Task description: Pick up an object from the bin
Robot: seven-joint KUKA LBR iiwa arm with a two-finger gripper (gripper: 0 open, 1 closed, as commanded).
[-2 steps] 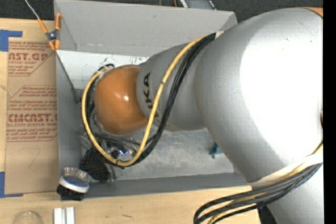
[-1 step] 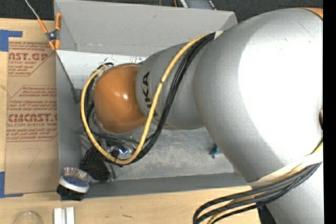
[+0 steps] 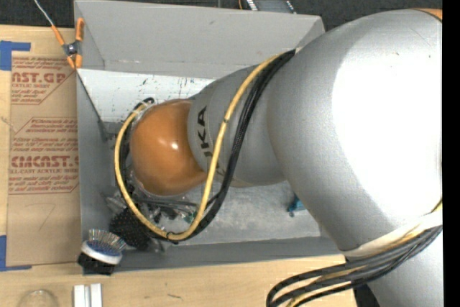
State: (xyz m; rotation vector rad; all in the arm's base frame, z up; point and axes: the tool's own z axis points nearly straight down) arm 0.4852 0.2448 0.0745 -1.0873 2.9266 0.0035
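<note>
My gripper (image 3: 165, 213) is low in the bin's front left part, mostly hidden under the arm's orange dome; only some dark metal parts show below the dome. Just left of it lies a black bristly brush (image 3: 134, 228). A round white and blue piece with silvery bristles (image 3: 100, 247) sits at the front left corner, touching the black brush; whether the two are one thing is unclear. What lies directly under the gripper is hidden.
A small blue thing (image 3: 292, 207) lies on the bin floor near the front right, beside the arm. The arm's big grey body covers the bin's middle and right. Yellow and black cables loop around the dome.
</note>
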